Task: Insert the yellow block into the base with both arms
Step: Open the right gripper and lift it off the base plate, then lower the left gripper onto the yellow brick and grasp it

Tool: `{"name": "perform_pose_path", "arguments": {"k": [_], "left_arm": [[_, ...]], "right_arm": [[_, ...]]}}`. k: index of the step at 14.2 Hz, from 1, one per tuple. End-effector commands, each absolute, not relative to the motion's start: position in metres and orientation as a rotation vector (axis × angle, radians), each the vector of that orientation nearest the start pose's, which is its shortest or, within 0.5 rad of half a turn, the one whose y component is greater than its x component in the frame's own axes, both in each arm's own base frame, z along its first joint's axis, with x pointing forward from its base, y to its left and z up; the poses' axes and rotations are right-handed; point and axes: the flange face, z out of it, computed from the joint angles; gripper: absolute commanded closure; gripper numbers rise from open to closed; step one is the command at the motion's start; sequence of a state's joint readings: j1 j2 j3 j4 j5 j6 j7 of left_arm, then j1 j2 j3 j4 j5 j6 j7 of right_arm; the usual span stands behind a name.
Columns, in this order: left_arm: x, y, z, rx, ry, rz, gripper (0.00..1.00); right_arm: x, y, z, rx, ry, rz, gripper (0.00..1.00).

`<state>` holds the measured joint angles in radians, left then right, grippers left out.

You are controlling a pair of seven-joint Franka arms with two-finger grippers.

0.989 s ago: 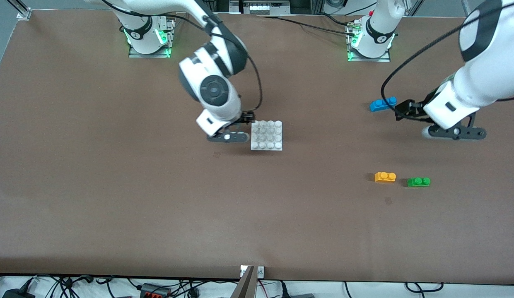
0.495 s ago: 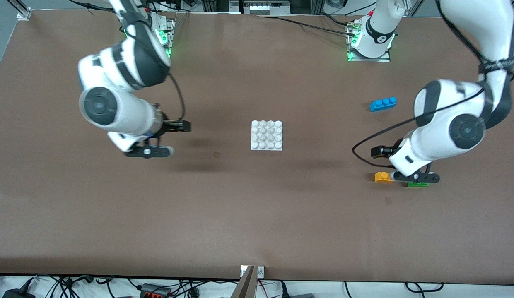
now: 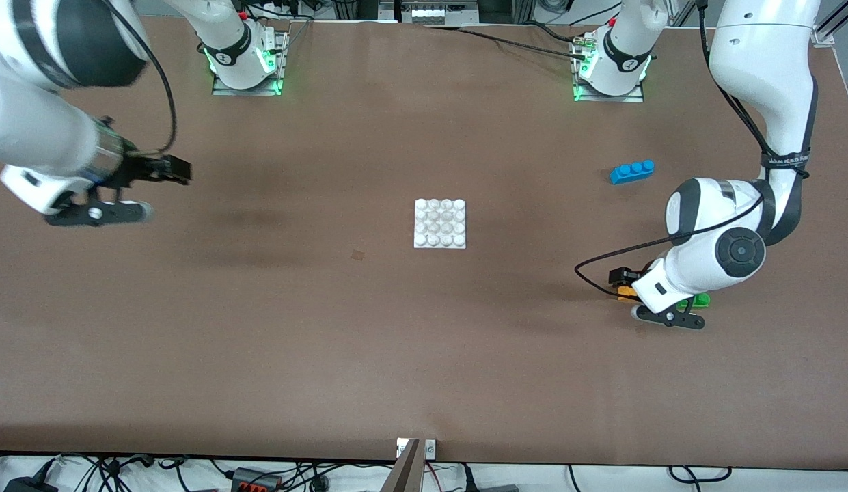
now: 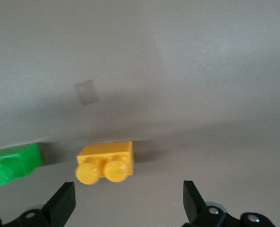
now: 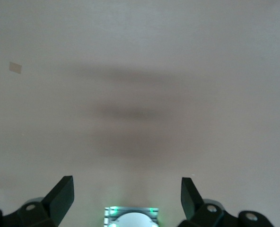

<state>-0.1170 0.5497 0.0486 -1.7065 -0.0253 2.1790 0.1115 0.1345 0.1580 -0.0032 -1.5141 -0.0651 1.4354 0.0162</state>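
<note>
The yellow block (image 4: 106,163) lies on the table, studs toward the left wrist camera, just ahead of my left gripper (image 4: 126,198) and nearer one finger. The gripper is open and empty and does not touch the block. In the front view my left gripper (image 3: 666,316) hangs low over the block (image 3: 624,293), which the wrist mostly hides. The white studded base (image 3: 440,223) sits at the table's middle, untouched. My right gripper (image 3: 99,213) is open and empty, up over bare table at the right arm's end; it also shows in the right wrist view (image 5: 126,198).
A green brick (image 3: 701,301) lies beside the yellow block toward the left arm's end; it also shows in the left wrist view (image 4: 12,165). A blue brick (image 3: 632,171) lies farther from the front camera. The right arm's base (image 5: 129,215) shows between the right fingers.
My right arm has swung away from the base to the right arm's end of the table. My left arm has come from beside the blue brick down over the yellow block.
</note>
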Motion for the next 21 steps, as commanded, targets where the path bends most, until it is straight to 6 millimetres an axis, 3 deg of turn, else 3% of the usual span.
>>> {"name": "perform_pose_path", "arguments": {"k": [1,3,5,6,9,11,13,16,21], "left_arm": [[0.667,-0.036,0.258,-3.128,0.299,0.079,0.0],[0.668,-0.031,0.245,-3.125,0.292,0.084,0.0],[0.661,-0.029,0.234,-3.127,0.284,0.112,0.0],[0.659,-0.028,0.23,-3.126,0.281,0.093,0.0],[0.655,-0.027,0.218,-3.125,0.282,0.086,0.0],[0.654,-0.025,0.213,-3.125,0.276,0.098,0.0],[0.653,-0.025,0.21,-3.126,0.274,0.105,0.0],[0.654,-0.022,0.205,-3.128,0.264,0.098,0.0],[0.652,-0.022,0.196,-3.132,0.258,0.109,0.0]], "right_arm": [[0.578,0.031,0.552,-3.131,-0.359,0.345,0.0],[0.564,0.007,0.548,-3.145,-0.32,0.267,0.0],[0.534,-0.011,0.538,-3.138,-0.24,0.294,0.0],[0.53,-0.012,0.543,-3.142,-0.227,0.278,0.0],[0.527,-0.036,0.584,-3.154,-0.163,0.082,0.0],[0.532,-0.039,0.608,-3.143,-0.159,-0.015,0.0],[0.533,-0.034,0.616,-3.133,-0.148,-0.037,0.0],[0.537,-0.03,0.613,-3.107,0.008,-0.037,0.0],[0.545,-0.037,0.607,-3.074,0.075,-0.025,0.0]]}}
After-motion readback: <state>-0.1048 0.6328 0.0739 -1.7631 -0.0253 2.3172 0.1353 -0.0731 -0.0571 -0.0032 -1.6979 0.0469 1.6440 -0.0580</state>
